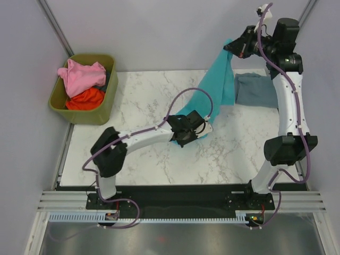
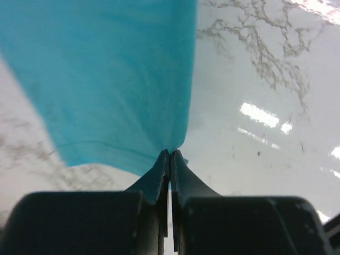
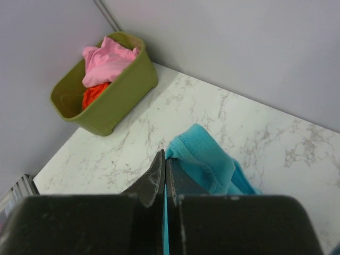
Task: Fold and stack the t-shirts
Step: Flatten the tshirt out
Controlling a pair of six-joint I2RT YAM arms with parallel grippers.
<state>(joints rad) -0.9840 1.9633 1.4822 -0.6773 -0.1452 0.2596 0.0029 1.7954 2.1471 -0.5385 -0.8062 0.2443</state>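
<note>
Bright teal soft cloth t-shirt (image 1: 220,79) hangs stretched between the two arms, well to the right of the olive-green plastic bin (image 1: 103,112). Its upper end is lifted clear of the white marbled tabletop (image 1: 138,154), and its lower hem sits down near that surface. Farther right of the bin, just past the teal cloth, a dusty grey-blue t-shirt (image 1: 256,90) lies flat on the tabletop in a roughly rectangular shape. Inside the bin, a crumpled pink t-shirt (image 1: 79,77) fills the far half, and a bunched orange-red t-shirt (image 1: 85,100) lies against it in the near half. The right end effector (image 1: 232,47) is raised high, far to the right of the bin, with its fingers clenched on the teal shirt's ribbed upper edge. The left end effector (image 2: 170,154) sits low, between the bin and the grey-blue shirt. It grips the corner of the teal shirt's stitched lower hem, with the fingertips pressed together on the cloth.
</note>
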